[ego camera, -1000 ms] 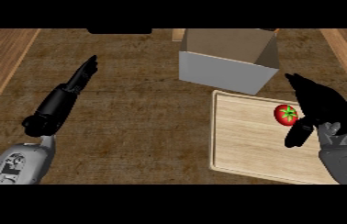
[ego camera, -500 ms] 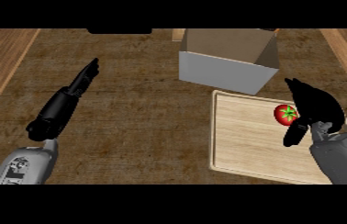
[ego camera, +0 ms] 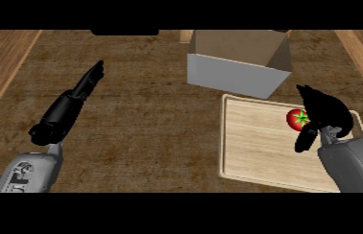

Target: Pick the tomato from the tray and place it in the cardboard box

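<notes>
1. The tomato (ego camera: 297,119) was red with a green star-shaped stem.
2. The tray (ego camera: 255,146) was pale wood-grained.
3. The cardboard box (ego camera: 237,60) was tan, grey-sided.
4. The counter (ego camera: 156,122) was dark brown, grained.

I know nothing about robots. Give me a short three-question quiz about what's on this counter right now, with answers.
1. True or false: the tomato is already inside the cardboard box.
2. Which hand is at the tomato? A) left hand B) right hand
3. Fill in: the tomato lies on the wooden ____.

Key:
1. False. It still lies on the tray, nearer the robot than the open box.
2. B. The right hand sits against the tomato's right side, its fingers not closed round it; the left hand is stretched out straight over the bare counter, far from it.
3. tray
</notes>
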